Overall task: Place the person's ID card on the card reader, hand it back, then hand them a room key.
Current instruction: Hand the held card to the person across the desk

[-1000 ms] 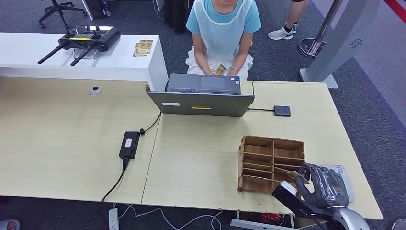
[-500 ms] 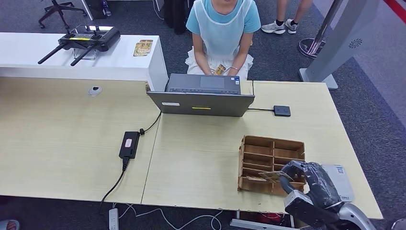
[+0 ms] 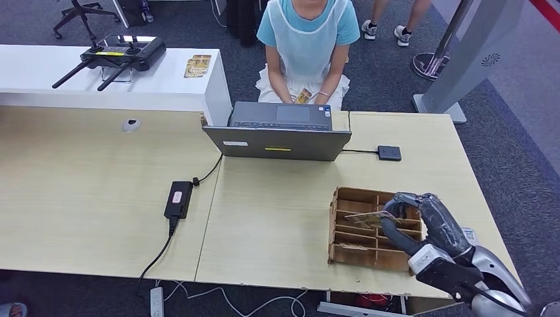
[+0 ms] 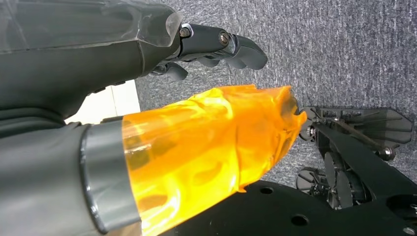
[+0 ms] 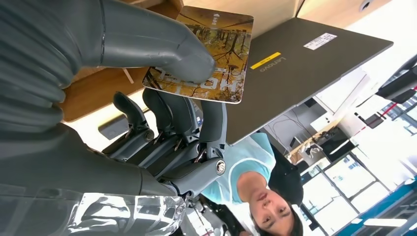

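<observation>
My right hand hovers over the wooden slotted box at the table's front right. It pinches a room key card with a yellow forest print, held flat between thumb and fingers. In the right wrist view the card lies under the grey thumb. The person sits behind the grey laptop, holding a small yellowish card in both hands. A black square card reader lies to the right of the laptop on a cable. My left hand hangs over grey carpet, fingers apart, holding nothing.
A black power brick with its cable lies left of centre on the table. A white counter at the back left carries a black controller and some cards. A white device sits beside my right wrist.
My right hand has risen from the table's front right corner and moved forward over the wooden box, bringing the key card up with it. The person has stayed seated.
</observation>
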Controlling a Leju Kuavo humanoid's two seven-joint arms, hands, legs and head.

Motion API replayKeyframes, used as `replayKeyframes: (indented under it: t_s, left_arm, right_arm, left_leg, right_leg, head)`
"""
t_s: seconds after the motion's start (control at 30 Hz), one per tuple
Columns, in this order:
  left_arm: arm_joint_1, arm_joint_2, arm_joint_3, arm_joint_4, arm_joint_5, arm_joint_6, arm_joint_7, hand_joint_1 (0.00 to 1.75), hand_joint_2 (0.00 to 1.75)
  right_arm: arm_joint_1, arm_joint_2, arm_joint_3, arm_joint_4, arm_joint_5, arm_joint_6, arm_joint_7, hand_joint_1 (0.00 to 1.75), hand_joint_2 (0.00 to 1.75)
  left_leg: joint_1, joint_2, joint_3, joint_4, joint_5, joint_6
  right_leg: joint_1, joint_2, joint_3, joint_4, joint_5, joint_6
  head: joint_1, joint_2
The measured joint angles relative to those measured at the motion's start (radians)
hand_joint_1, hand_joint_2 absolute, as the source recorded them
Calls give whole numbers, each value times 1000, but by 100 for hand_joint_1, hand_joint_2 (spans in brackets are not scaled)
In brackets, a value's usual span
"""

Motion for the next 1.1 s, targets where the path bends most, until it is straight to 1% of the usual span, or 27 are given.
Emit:
replayKeyframes:
  t_s: [0.17,0.27,0.33,0.5,0.67,0.77,0.87,0.97,1.1]
  left_arm:
    - [0,3,-1,-5,-1,0,0,0,0]
    - [-2,5,-5,-8,-7,0,0,0,0]
    - [-4,8,-11,-11,-12,0,1,0,0]
    - [-9,14,-23,-16,-13,1,7,0,0]
    - [-17,18,-36,-21,-20,1,17,0,0]
    - [-22,20,-47,-24,-25,0,22,0,0]
    - [-26,20,-56,-27,-30,0,27,0,0]
    - [-31,21,-66,-30,-36,-2,33,0,0]
    - [-37,23,-84,-32,-50,-6,39,0,0]
  right_arm:
    - [-21,1,3,6,4,3,0,156,175]
    - [-86,1,16,20,36,7,10,157,175]
    - [-161,1,38,37,87,-5,40,158,175]
    - [-392,1,134,88,277,-80,161,167,175]
    - [-622,12,262,147,349,-79,234,170,175]
    - [-760,39,334,202,372,-60,274,171,175]
    - [-872,73,392,266,385,-44,304,171,175]
    - [-962,115,435,340,393,-25,328,173,175]
    - [-1049,183,471,462,347,31,341,173,175]
  left_leg:
    - [0,0,-1,0,0,0]
    - [0,2,-1,0,0,0]
    - [0,3,0,0,1,0]
    - [0,4,0,0,3,0]
    - [0,3,0,0,4,-1]
    - [0,3,0,0,5,-1]
    - [0,3,-1,0,5,-1]
    - [0,3,-1,0,5,-1]
    - [0,3,-1,0,5,-1]
  right_leg:
    - [0,0,0,0,0,0]
    - [0,2,0,0,0,0]
    - [0,3,0,0,1,0]
    - [0,4,-1,1,4,-1]
    - [0,3,-1,2,5,-1]
    - [0,3,-1,2,5,-1]
    - [0,3,-1,2,5,-1]
    - [0,3,-1,2,5,-1]
    - [0,3,-1,2,5,-1]
  head:
    - [0,0]
    - [0,0]
    - [0,0]
    - [0,0]
    - [0,0]
    - [0,0]
    - [0,0]
    - [0,0]
    - [0,0]
